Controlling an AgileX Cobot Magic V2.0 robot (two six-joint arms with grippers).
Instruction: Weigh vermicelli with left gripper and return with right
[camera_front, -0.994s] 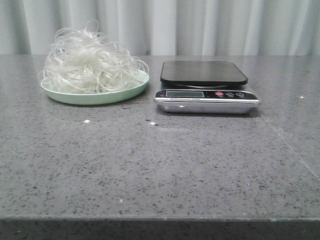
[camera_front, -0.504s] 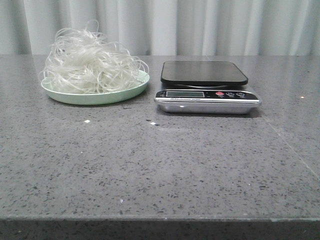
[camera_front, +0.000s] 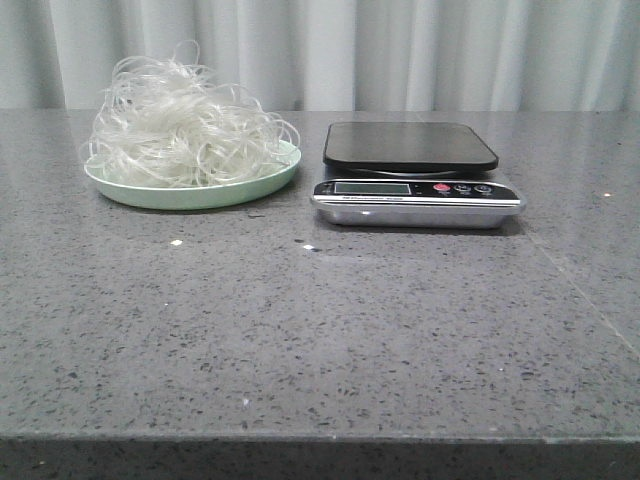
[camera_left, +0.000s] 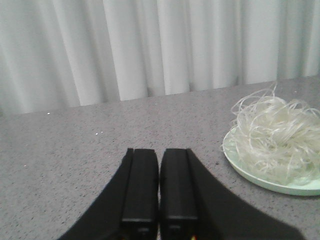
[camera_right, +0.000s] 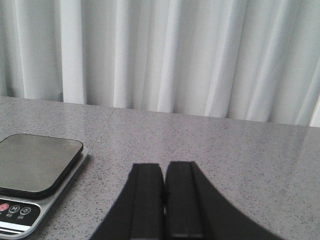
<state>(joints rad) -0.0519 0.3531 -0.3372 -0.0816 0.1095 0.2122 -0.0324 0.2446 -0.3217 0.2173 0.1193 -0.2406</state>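
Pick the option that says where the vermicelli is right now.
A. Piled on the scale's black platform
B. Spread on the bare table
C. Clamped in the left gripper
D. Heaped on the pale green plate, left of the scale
D: the vermicelli sits heaped on the pale green plate, left of the scale, whose platform is bare, and the left gripper is shut on nothing.

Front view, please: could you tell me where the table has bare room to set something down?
The wide near stretch of the table, in front of the plate and scale, is bare, as is the strip right of the scale. The scale's platform is also free. Only a narrow gap separates plate and scale; vermicelli fills the plate.
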